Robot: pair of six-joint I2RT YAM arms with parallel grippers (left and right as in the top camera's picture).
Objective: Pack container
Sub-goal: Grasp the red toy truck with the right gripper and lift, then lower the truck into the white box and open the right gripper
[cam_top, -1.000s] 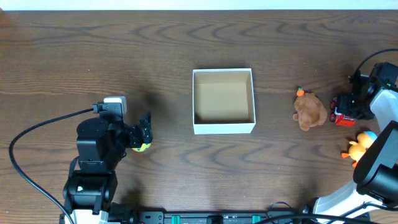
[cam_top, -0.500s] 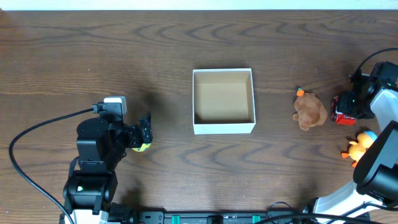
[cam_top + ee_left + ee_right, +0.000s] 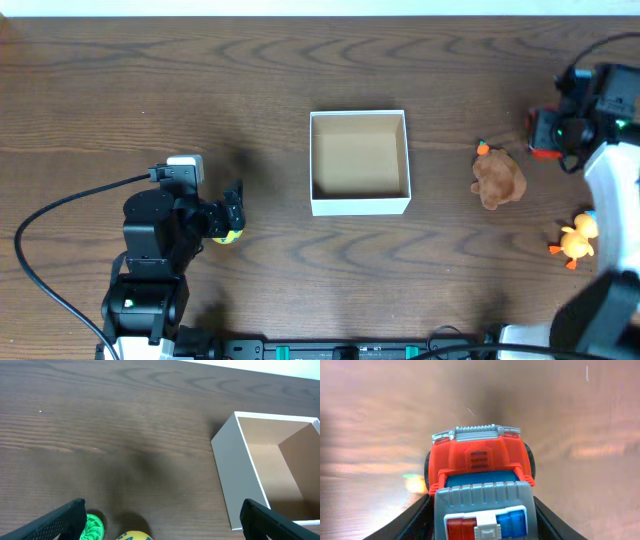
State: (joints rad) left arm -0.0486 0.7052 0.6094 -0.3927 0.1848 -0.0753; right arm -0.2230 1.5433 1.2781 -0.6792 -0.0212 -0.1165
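Dark wood-grain surface (image 3: 150, 80).

Container (image 3: 360, 206) sits at the middle of the surface. It is square and shallow, with thin white walls and a tan cardboard floor in plain view. From the left wrist view its near corner and white wall (image 3: 230, 475) fill the right side of the frame. It stands upright, with neither arm touching it.

Left pincer (image 3: 232, 212) is high over the surface, well to the left of the container. In the left wrist view the left pincer (image 3: 162, 520) is spread wide, one dark finger (image 3: 70, 516) at each bottom corner. A small yellow-and-green ball toy (image 3: 228, 236) lies between them at the bottom edge (image 3: 134, 536), only partly in frame. It touches neither finger.

Right pincer (image 3: 548, 132) is at the far right edge, well apart from the container. It is clamped on a red toy truck (image 3: 543, 134). The right wrist view shows the truck (image 3: 479, 467) nose-away, with a grey grille and a red and blue light bar, and the right pincer (image 3: 482, 520) pressing its flanks. The wood behind it is blurred.

Brown plush animal (image 3: 498, 178) lies between the container and the truck, touching neither. Orange-yellow duck (image 3: 575, 240) lies near the right edge, toward the front.
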